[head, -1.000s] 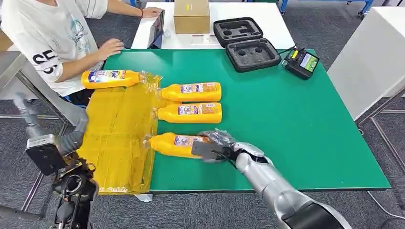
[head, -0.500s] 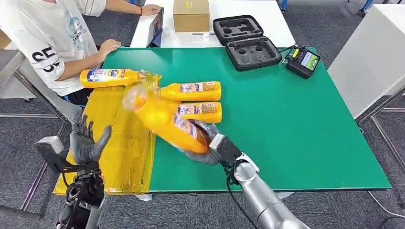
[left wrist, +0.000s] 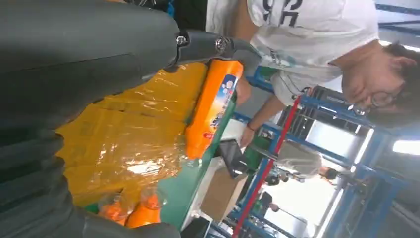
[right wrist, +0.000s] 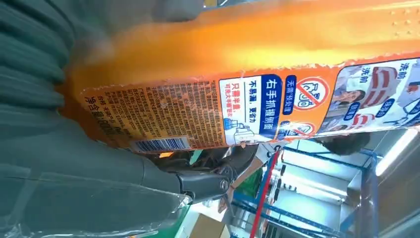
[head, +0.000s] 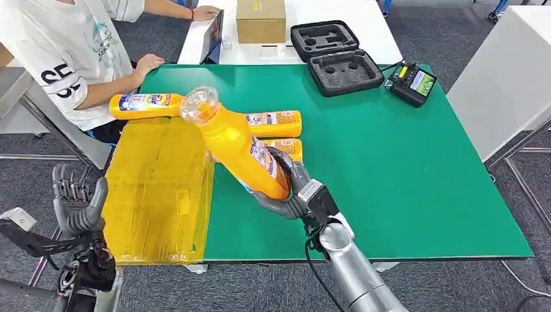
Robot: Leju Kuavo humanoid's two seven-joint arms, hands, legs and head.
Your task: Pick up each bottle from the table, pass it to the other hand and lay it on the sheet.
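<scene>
right hand (head: 294, 190): raised over table, fingers wrapped around a load | left hand (head: 76, 203): upright, fingers apart, holding nothing

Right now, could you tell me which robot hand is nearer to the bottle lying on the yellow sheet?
Left. The left robot hand is raised, open, off the sheet's near left edge; the bottle lies at its far end. The right robot hand holds another bottle over the green table.

We were in a lab or test room: a green table (head: 390, 162) stood on grey carpet (head: 455, 39), behind it a white table (head: 325, 19) held a foam-lined case (head: 334, 58) and a box (head: 260, 21), and blue metal frames (left wrist: 317, 148) rose beyond it.
</scene>
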